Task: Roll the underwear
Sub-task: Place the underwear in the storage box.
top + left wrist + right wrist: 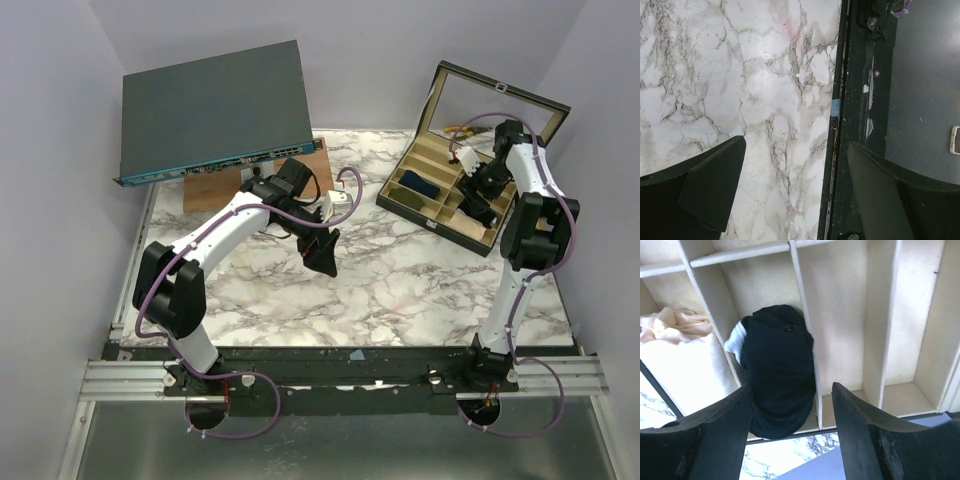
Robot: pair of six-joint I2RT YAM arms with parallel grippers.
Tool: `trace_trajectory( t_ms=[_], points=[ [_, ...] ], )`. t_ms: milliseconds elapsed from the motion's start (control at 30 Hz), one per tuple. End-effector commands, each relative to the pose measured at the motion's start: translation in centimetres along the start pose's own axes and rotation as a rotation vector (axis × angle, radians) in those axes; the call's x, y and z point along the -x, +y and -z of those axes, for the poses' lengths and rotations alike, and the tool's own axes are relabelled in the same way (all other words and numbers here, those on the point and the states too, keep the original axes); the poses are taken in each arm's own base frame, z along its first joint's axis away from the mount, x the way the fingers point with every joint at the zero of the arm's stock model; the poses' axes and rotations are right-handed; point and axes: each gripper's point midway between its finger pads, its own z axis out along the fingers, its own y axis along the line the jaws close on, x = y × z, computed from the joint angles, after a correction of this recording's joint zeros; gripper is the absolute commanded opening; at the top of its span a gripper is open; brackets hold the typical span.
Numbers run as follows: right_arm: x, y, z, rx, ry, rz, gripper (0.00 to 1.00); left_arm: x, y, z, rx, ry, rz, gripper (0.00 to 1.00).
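Note:
The underwear (777,365) is a black bundle of fabric with a bit of white showing at its left. It lies in one compartment of the divided box (850,330). My right gripper (791,387) hangs open just above it, one finger on each side, not touching it. In the top view my right gripper (475,200) is over the box (430,222) and partly hides the underwear. My left gripper (325,255) is open and empty above the marble table (765,90), near its middle; it also shows in the left wrist view (796,145).
A dark blue fabric roll (420,186) lies in a left compartment of the box, whose lid (500,95) stands open. Pale pink fabric (670,325) fills the neighbouring compartment. A grey flat device (215,110) rests on a wooden block (305,165) at the back left.

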Motion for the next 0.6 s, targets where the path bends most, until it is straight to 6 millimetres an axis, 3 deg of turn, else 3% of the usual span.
trace_trajectory(
  t_ms=[0, 400, 567],
  points=[
    [-0.6, -0.5, 0.5, 0.004, 0.000, -0.027, 0.66, 0.8, -0.7, 0.6, -0.010, -0.036, -0.039, 0.89],
    [-3.4, 0.3, 1.0, 0.031, 0.047, -0.046, 0.65, 1.0, -0.9, 0.7, -0.016, -0.042, -0.045, 0.89],
    [-4.0, 1.0, 0.9, 0.049, 0.056, -0.045, 0.58, 0.9, -0.8, 0.6, -0.017, -0.042, -0.041, 0.89]
  ],
)
